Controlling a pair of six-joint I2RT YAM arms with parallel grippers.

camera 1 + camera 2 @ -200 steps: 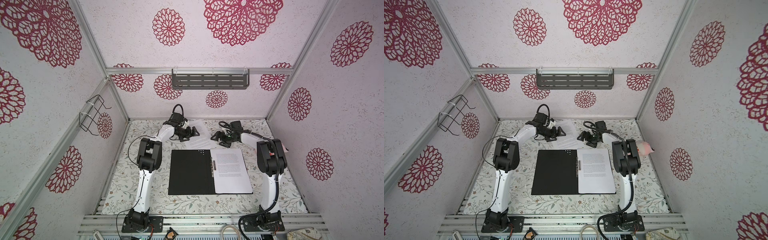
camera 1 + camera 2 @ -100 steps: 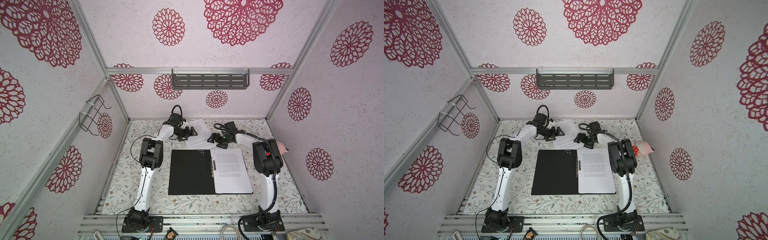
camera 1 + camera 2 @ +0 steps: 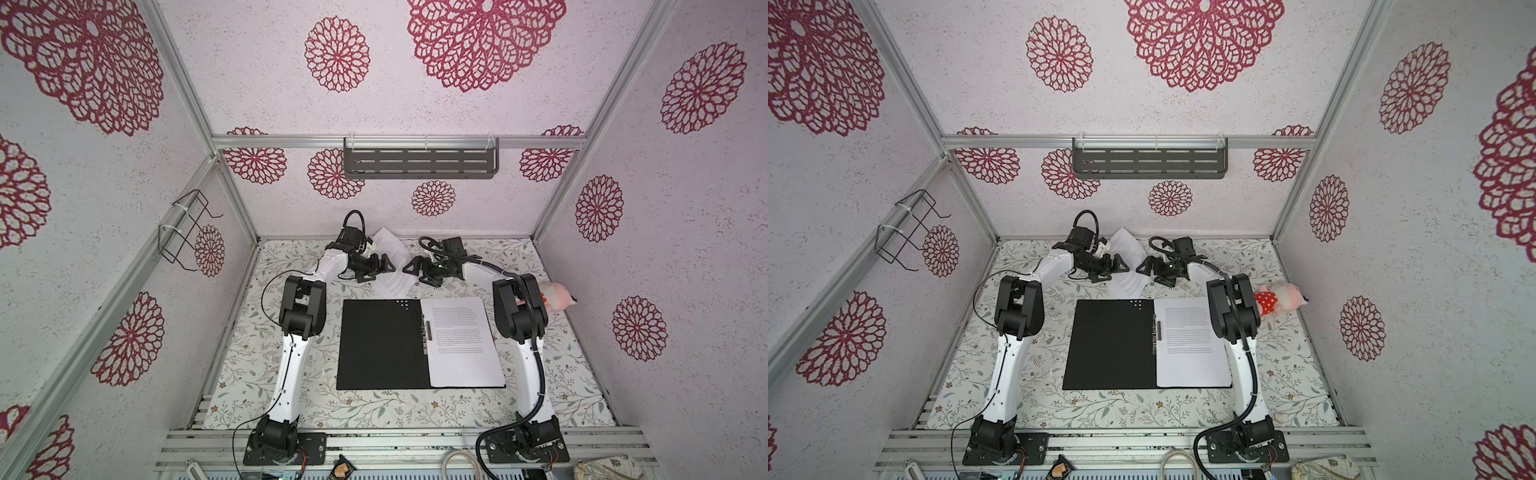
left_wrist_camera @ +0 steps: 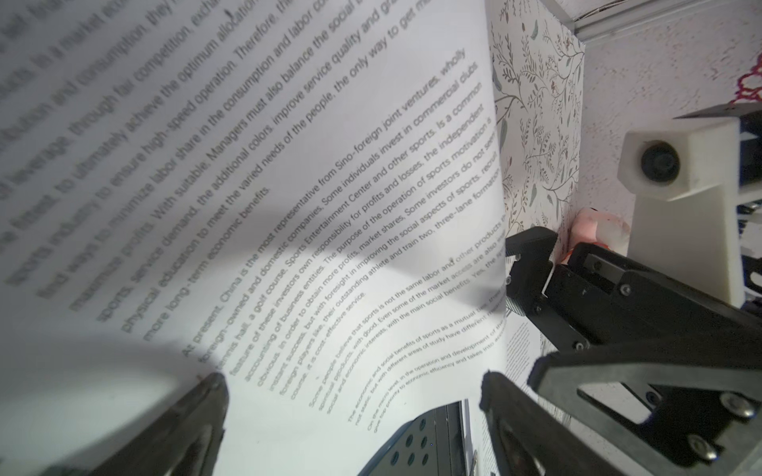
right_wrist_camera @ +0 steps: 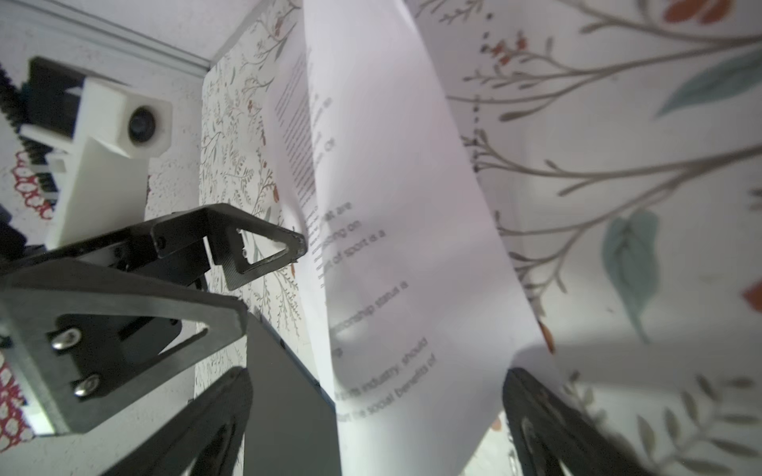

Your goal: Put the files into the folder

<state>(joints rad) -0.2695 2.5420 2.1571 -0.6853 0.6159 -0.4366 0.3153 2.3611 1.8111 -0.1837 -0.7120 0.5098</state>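
Note:
The folder lies open on the table in both top views, black inside, with its metal spine clip down the middle. One of the files lies flat on its right half. Behind the folder a second printed sheet stands bowed, its far corner up against the back wall. My left gripper is open at the sheet's left edge. My right gripper is open at its right edge. Neither grips it.
A pink plush toy in red lies by the right wall, behind the right arm's elbow. A grey slotted shelf hangs on the back wall and a wire rack on the left wall. A floral cloth covers the table.
My right gripper has moved left to the bowed sheet and its jaws have spread a little wider. The left gripper has stayed open at about the same place.

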